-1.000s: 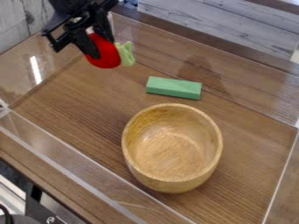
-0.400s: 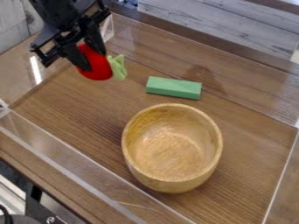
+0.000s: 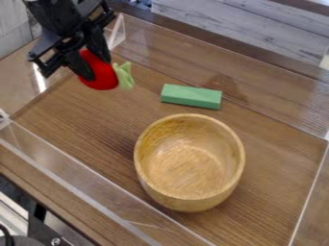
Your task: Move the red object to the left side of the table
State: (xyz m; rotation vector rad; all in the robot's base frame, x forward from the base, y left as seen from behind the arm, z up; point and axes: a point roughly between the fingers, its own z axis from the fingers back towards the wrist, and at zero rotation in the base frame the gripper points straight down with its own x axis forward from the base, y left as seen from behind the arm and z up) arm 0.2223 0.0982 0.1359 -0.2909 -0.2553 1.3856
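The black gripper (image 3: 80, 58) sits in the upper left of the frame, its jaws drawn in partway and clamped on the red object (image 3: 98, 71), which fills the gap between them. The fruit's light green leafy tip pokes out to the right of the fingers. Whether the fruit hangs just above the wood or touches it cannot be told from this view.

Around the gripper, the table (image 3: 90, 135) shows bare brown wood-grain below and to the left of the fruit, running down toward the lower left corner. The clear acrylic wall (image 3: 26, 72) stands close beside the gripper on the left of the frame, and another clear wall runs along the back edge just behind it.

To the right, a flat green block (image 3: 190, 95) lies on the wood, apart from the fruit. Farther down and right, well apart from the gripper, a round wooden bowl (image 3: 189, 161) takes up the lower middle of the frame.
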